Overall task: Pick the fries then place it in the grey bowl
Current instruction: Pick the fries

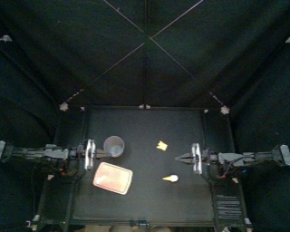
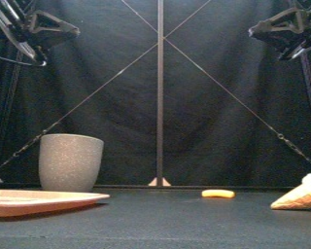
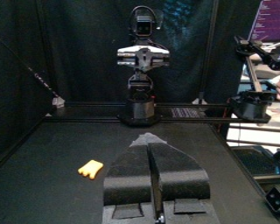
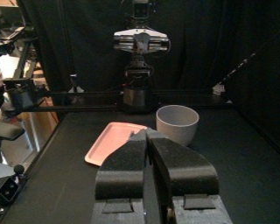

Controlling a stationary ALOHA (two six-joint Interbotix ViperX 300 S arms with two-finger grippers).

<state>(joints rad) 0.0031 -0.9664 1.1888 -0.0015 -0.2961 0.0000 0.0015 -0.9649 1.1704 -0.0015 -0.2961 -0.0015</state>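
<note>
— Where are the fries?
— Loose on the table, midway across, nearer its back edge. The grey cup is well apart, toward the left edge.
— Grippers?
— Left gripper and right gripper are both clenched, empty, raised at the side edges.

pretty dim all round tbh, the black curtains just soak up the light, the tabletop only gets a faint grey sheen, the pink tray is the brightest spot from above, and the grey cup sits in soft, even light with no hard glare
</note>
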